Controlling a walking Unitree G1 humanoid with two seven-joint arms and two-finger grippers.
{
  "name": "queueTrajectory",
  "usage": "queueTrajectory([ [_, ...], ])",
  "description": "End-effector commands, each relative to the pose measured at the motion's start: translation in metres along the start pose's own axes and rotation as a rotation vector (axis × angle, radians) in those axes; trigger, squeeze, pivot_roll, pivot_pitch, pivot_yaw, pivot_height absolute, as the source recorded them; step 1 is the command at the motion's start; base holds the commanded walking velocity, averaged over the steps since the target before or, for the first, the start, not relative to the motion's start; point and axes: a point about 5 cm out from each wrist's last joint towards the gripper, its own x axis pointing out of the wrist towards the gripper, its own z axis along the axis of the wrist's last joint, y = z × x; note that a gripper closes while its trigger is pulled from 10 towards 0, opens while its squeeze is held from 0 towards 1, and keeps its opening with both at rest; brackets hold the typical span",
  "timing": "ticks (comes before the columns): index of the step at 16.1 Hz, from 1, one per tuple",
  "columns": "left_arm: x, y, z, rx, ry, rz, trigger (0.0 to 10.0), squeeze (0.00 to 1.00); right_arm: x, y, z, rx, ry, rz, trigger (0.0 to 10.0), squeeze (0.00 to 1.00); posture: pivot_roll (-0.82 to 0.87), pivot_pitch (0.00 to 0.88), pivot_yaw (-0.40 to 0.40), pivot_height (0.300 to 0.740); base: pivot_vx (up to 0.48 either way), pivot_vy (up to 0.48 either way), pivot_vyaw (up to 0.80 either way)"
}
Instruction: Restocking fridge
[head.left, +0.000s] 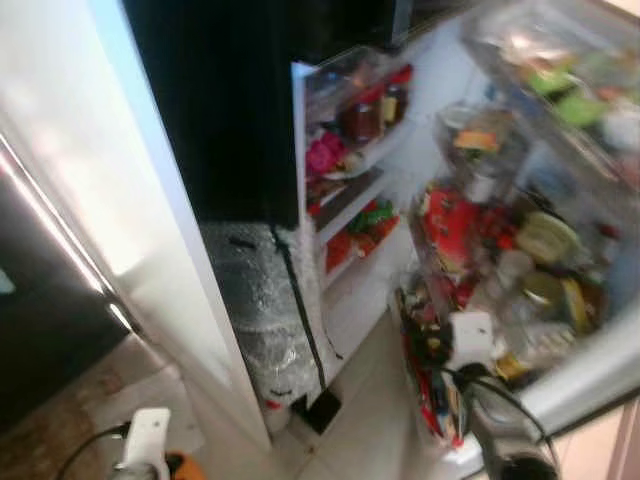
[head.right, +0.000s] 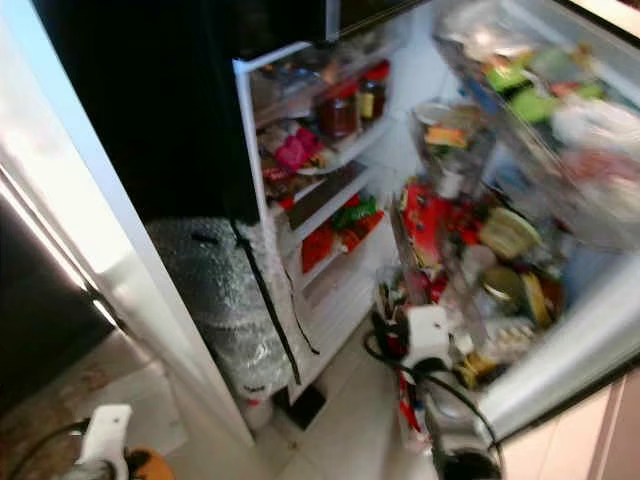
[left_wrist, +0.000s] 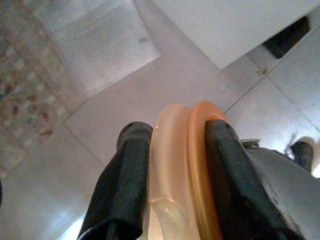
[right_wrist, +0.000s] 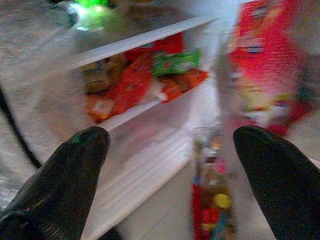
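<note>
The fridge stands open before me, its white shelves (head.left: 350, 205) holding jars (head.left: 362, 120), a pink pack and red and green packets (right_wrist: 150, 75). To the right, clear bins (head.right: 500, 250) are crowded with food. My right gripper (right_wrist: 170, 165) is open, low in front of the bottom shelves, with nothing between its fingers (right_wrist: 75, 165). My left gripper (left_wrist: 175, 165) hangs low at the left over the floor. It is shut on a round orange-and-clear plastic container (left_wrist: 187, 165), whose orange edge (head.left: 185, 468) shows in the head view.
A white door panel (head.left: 130, 200) stands edge-on at the left, with a dark appliance front (head.left: 40, 300) beyond it. A bubble-wrapped bundle (head.left: 262, 310) with a black cable stands under the black upper section. The floor (left_wrist: 90, 145) is pale tile beside a speckled patch.
</note>
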Motion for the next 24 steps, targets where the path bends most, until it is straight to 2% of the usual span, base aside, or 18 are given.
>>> queueTrajectory([
  [1, -0.001, 0.002, -0.007, 0.005, 0.028, 0.006, 10.0, 0.00, -0.002, -0.002, -0.004, -0.016, 0.015, -0.025, 10.0, 0.00, -0.12, 0.057, 0.007, 0.740, 0.000, 0.000, 0.00],
  [4, -0.001, 0.001, -0.008, 0.009, 0.031, 0.003, 10.0, 0.00, -0.007, -0.012, -0.005, -0.047, 0.008, -0.158, 10.0, 0.00, -0.12, 0.058, 0.006, 0.740, 0.000, 0.000, 0.00],
  [6, -0.001, 0.002, -0.008, 0.009, 0.032, 0.003, 10.0, 0.00, -0.010, -0.017, -0.003, -0.017, -0.036, -0.207, 10.0, 0.00, -0.12, 0.058, 0.006, 0.740, 0.000, 0.000, 0.00],
  [13, -0.001, 0.002, -0.007, 0.012, 0.032, -0.001, 10.0, 0.00, -0.010, -0.017, 0.001, -0.027, -0.071, -0.220, 10.0, 0.00, -0.12, 0.056, 0.008, 0.740, 0.000, 0.000, 0.00],
  [19, -0.001, 0.002, -0.007, 0.013, 0.032, -0.003, 10.0, 0.00, -0.009, -0.031, 0.007, -0.045, -0.080, -0.258, 10.0, 0.00, -0.12, 0.057, 0.007, 0.740, 0.000, 0.000, 0.00],
  [24, -0.001, 0.002, -0.007, 0.015, 0.032, -0.004, 10.0, 0.00, -0.011, -0.036, 0.007, -0.047, -0.077, -0.278, 10.0, 0.00, -0.12, 0.059, 0.008, 0.740, 0.000, 0.000, 0.00],
])
